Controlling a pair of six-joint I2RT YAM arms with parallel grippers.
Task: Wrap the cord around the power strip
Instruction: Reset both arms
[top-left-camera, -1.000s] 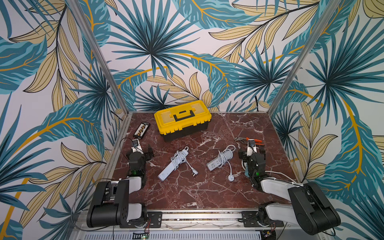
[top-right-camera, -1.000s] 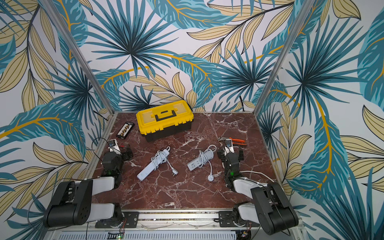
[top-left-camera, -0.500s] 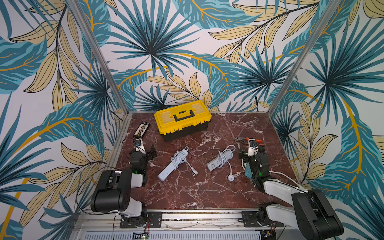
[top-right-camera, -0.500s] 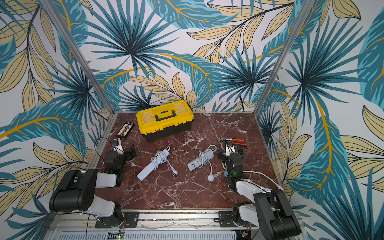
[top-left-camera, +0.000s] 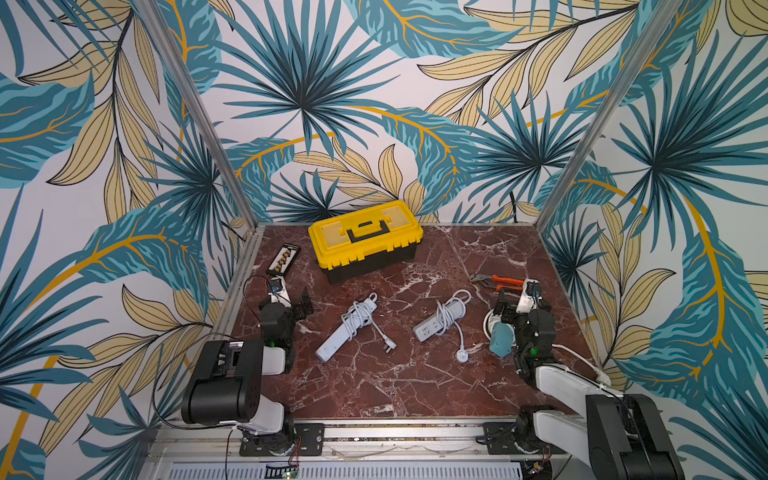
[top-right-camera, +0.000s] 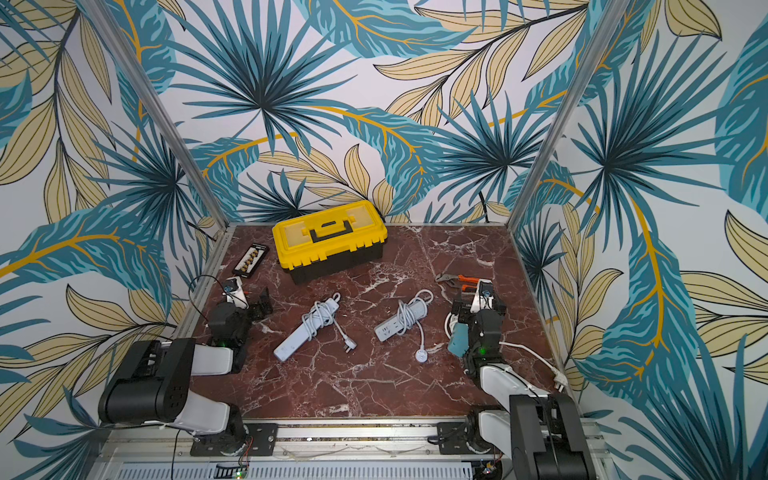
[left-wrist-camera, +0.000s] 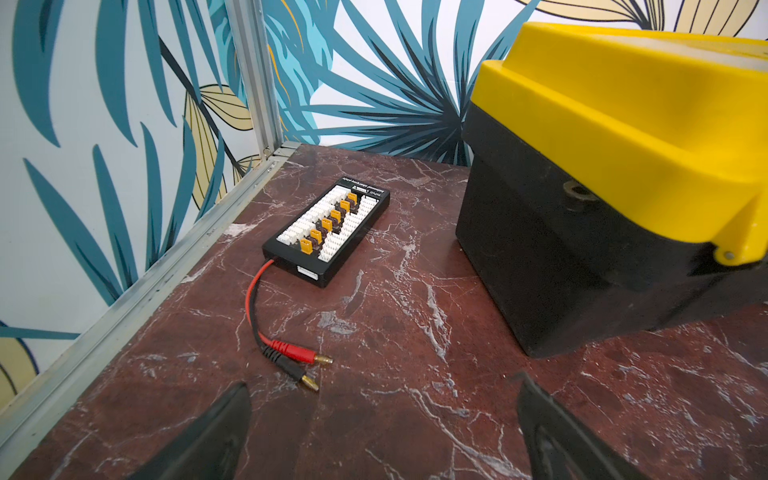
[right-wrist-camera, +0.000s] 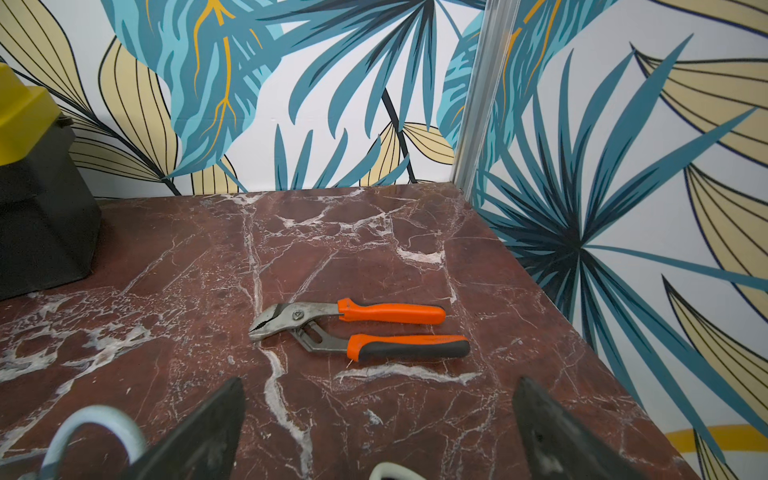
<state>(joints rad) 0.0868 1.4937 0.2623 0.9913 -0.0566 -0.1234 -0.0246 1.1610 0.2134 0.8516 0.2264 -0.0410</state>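
Two pale power strips lie mid-table in both top views. The left power strip (top-left-camera: 332, 347) (top-right-camera: 291, 343) has its white cord (top-left-camera: 360, 311) coiled around its far half, and the plug (top-left-camera: 388, 347) lies loose beside it. The right power strip (top-left-camera: 430, 330) (top-right-camera: 388, 328) also carries a coiled cord (top-left-camera: 448, 309), with a round plug (top-left-camera: 462, 355) trailing toward the front. My left gripper (top-left-camera: 296, 303) (left-wrist-camera: 382, 386) stands open over bare marble at the left edge. My right gripper (top-left-camera: 519, 305) (right-wrist-camera: 379, 382) is open and empty at the right, away from both strips.
A yellow toolbox (top-left-camera: 365, 239) (left-wrist-camera: 602, 166) stands at the back. A black connector board (top-left-camera: 283, 258) (left-wrist-camera: 328, 235) with red and black leads (left-wrist-camera: 286, 353) lies back left. Orange pliers (top-left-camera: 496, 281) (right-wrist-camera: 361, 326) lie back right. A teal object (top-left-camera: 500, 343) and a white cable (top-left-camera: 582, 365) sit by the right arm.
The right arm has moved a little toward its own side, the left arm's upper link swinging round. Both grippers stay open. The power strips and cords have not moved.
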